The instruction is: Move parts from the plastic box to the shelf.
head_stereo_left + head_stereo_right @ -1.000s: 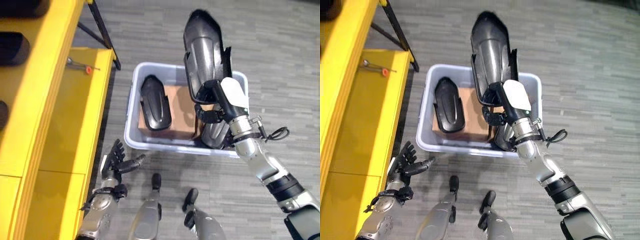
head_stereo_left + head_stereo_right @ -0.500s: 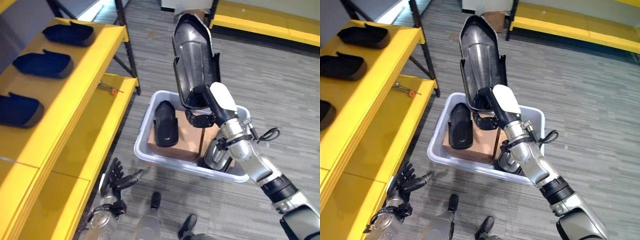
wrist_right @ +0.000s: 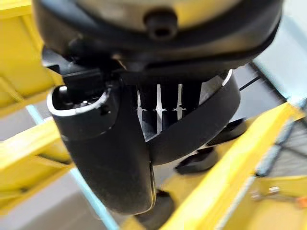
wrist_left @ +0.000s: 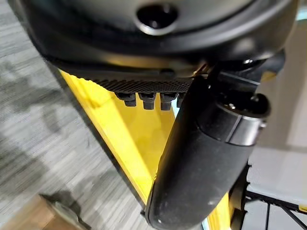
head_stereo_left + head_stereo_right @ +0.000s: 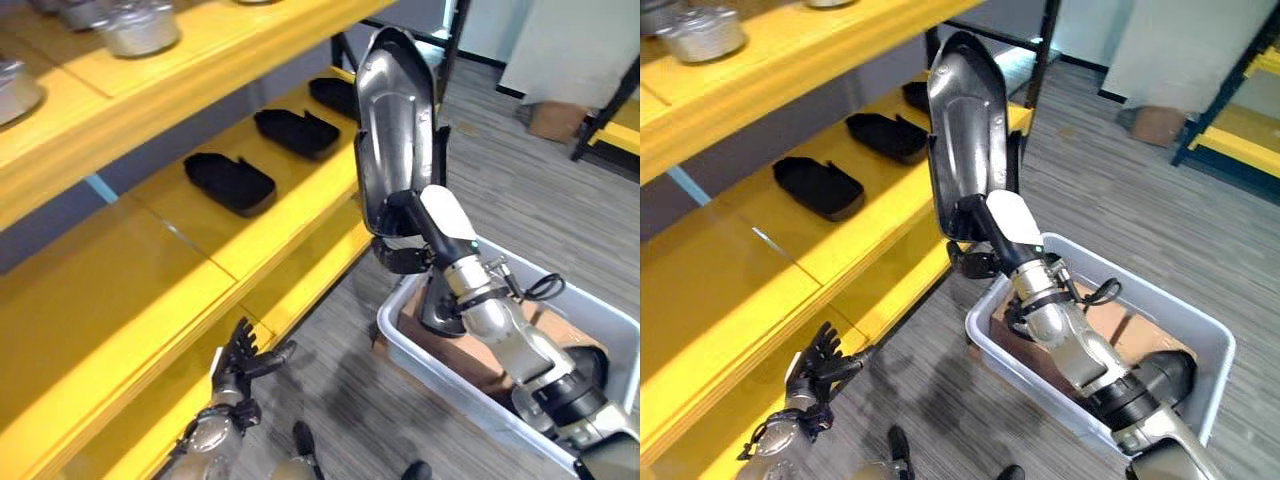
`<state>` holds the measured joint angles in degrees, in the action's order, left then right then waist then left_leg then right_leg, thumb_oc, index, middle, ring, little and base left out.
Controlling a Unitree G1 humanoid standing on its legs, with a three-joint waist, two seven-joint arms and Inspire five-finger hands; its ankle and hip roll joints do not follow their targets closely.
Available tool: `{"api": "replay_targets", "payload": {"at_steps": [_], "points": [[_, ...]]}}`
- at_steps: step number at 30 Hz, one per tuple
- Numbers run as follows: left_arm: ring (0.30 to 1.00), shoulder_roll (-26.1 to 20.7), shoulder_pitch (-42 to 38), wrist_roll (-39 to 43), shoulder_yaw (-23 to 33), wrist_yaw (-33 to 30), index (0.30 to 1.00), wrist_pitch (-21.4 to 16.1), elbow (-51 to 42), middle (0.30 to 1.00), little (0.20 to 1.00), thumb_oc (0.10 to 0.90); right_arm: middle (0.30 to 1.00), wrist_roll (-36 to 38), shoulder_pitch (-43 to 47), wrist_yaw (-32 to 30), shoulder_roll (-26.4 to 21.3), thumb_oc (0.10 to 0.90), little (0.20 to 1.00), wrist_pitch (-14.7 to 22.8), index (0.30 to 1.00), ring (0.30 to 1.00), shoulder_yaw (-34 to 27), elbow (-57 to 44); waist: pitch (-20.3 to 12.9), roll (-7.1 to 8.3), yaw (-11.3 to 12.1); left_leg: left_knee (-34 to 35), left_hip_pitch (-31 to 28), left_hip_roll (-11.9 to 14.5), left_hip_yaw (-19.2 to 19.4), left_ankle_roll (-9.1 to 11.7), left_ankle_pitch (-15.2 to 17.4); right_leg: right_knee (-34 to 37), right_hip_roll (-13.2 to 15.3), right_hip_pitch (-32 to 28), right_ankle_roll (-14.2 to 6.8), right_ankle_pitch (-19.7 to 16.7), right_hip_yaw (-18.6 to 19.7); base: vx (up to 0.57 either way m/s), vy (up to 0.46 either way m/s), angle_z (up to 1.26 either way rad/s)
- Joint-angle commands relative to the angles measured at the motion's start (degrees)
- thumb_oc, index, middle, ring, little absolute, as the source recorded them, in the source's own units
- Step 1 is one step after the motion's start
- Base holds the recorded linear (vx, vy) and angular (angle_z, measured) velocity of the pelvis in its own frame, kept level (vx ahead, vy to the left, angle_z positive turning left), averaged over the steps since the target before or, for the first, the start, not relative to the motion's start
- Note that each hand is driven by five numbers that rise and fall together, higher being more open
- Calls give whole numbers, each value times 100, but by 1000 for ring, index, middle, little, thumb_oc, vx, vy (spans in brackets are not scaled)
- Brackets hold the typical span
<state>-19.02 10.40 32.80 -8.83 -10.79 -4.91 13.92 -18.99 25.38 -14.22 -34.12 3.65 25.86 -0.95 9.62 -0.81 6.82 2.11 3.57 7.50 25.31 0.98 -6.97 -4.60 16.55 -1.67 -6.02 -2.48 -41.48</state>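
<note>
My right hand [image 5: 412, 238] is shut on the lower end of a long glossy dark part [image 5: 393, 120], which stands upright in the air before the yellow shelf [image 5: 150, 270]. In the right wrist view my thumb and fingers curl round the part's rim [image 3: 196, 120]. Three black parts [image 5: 228, 182] [image 5: 296, 132] [image 5: 335, 95] lie in a row on the middle board. The grey plastic box [image 5: 1200, 335] sits on the floor under my right arm, holding a brown cardboard block [image 5: 560, 335] and another dark part [image 5: 440, 310]. My left hand [image 5: 240, 362] hangs open, low by the shelf's bottom board.
Metal pots [image 5: 700, 35] stand on the top board of the shelf. A cardboard box [image 5: 555, 120] sits on the grey floor at the far right, beside the dark post of another rack [image 5: 605, 110].
The camera has swung up toward the shelf, so the box now sits at the lower right. My right hand still holds the long part, now close to the middle board. Left hand moved, still open.
</note>
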Motion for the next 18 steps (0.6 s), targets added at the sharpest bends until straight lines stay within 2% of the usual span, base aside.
{"api": "replay_targets", "payload": {"at_steps": [1, 3, 8, 9, 18], "points": [[1000, -164, -136, -359, 36, 117, 1000, -423, -413, 1000, 1000, 900, 300, 76, 413, -272, -45, 400, 300, 441, 300, 300, -437, -613, -474, 140, 93, -250, -487, 446, -203, 455, 381, 52, 234, -41, -273, -166, -266, 25, 172, 21], [1000, -177, -97, -357, 106, 111, 1000, -422, -432, 1000, 1000, 900, 300, 21, 367, -202, 16, 400, 300, 430, 300, 300, -408, -606, -493, 177, 181, -159, -493, 253, -305, 343, 468, -47, 399, -75, -353, -265, -349, 21, 179, 25], [1000, -202, -32, -433, 206, 110, 1000, -433, -453, 1000, 1000, 900, 300, -13, 366, -90, 120, 400, 300, 432, 300, 300, -309, -568, -514, 235, 285, 3, -541, 22, -444, 195, 539, -194, 602, -134, -472, -381, -429, 34, 121, 25], [1000, -218, 21, -436, 258, 114, 1000, -446, -497, 1000, 1000, 900, 300, 86, 327, 10, 158, 400, 300, 444, 300, 300, -267, -543, -525, 291, 391, 35, -501, -76, -574, 136, 570, -219, 690, -196, -550, -454, -513, 43, 99, 28], [1000, -281, 185, -513, 375, 145, 1000, -423, -585, 1000, 1000, 900, 300, 215, 266, 155, 340, 400, 300, 430, 300, 300, -148, -358, -526, 402, 645, 53, -392, -381, -874, -20, 662, -237, 933, -393, -772, -778, -812, 40, 84, 36]]}}
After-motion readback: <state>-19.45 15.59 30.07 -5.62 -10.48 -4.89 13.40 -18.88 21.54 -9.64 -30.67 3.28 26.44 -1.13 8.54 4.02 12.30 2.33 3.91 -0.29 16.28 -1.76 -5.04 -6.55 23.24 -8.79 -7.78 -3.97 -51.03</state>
